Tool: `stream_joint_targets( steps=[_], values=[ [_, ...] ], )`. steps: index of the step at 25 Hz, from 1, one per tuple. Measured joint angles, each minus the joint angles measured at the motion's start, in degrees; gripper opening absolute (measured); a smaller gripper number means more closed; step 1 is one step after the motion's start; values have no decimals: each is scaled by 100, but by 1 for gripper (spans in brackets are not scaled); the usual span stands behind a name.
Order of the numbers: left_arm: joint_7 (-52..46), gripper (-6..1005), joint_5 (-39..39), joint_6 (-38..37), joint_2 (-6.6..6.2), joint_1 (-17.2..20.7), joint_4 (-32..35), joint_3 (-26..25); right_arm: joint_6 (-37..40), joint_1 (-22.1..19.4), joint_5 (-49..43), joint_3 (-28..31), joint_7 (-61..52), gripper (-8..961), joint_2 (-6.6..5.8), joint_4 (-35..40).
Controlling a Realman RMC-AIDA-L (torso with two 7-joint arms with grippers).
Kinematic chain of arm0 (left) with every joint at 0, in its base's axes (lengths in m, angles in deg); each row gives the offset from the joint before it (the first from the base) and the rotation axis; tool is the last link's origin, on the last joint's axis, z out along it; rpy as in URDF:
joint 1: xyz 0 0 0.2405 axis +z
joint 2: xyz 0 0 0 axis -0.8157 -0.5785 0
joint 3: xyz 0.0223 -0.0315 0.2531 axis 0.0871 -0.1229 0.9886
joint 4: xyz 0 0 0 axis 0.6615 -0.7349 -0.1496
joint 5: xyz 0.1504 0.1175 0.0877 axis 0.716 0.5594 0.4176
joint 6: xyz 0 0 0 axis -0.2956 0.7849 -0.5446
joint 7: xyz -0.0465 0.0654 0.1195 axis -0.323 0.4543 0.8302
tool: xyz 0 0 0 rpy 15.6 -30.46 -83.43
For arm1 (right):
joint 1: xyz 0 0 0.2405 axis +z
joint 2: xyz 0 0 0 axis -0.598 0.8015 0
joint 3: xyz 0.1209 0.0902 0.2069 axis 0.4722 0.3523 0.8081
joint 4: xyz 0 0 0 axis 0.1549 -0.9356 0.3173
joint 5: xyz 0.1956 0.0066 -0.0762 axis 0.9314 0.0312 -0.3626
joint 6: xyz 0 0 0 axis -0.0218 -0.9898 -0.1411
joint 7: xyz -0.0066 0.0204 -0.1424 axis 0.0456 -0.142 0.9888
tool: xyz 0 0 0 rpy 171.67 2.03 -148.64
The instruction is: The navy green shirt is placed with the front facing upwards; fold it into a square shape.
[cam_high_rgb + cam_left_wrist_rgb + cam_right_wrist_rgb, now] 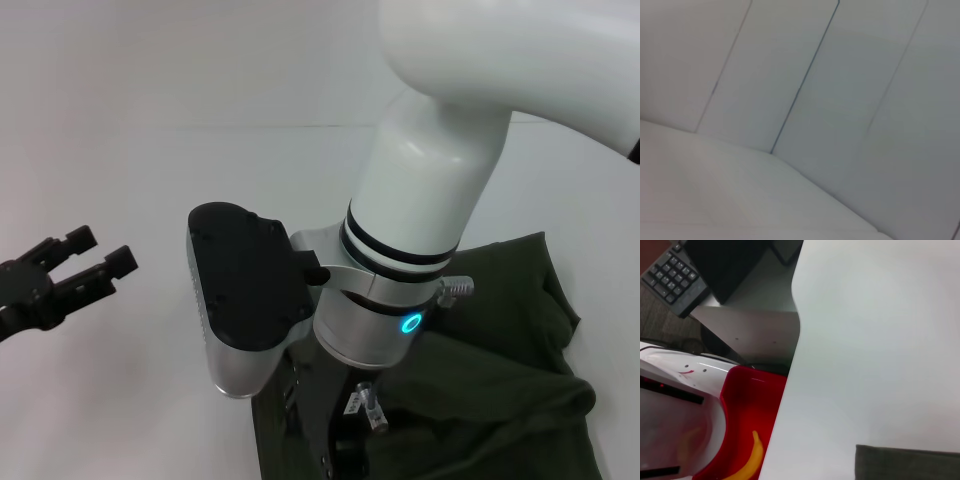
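The navy green shirt (480, 370) lies bunched and creased at the near right of the white table, with only plain dark green cloth showing; one edge of it appears in the right wrist view (905, 462). My right arm's wrist (385, 330) hangs low over the shirt's left part and hides much of it. The right gripper (335, 445) is a dark shape against the cloth at the picture's lower edge. My left gripper (100, 252) hovers open over bare table far to the left, well apart from the shirt, holding nothing.
The white table (200, 120) stretches out behind and to the left. Past the table's edge, the right wrist view shows a red bin (747, 405) with a banana (747, 462) in it, and a keyboard (672, 272). Wall panels (840, 75) fill the left wrist view.
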Motion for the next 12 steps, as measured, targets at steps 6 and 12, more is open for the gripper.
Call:
stream_joint_targets(
  steps=[6,12],
  values=[
    [8,948,-13,53,-8,10,13,-89,-24,1,-108,-22,46,892,9,90],
    [17,948,-17,161,-8,-30,6,-89,-39,10,-138,-170,76,890,34,147]
  ],
)
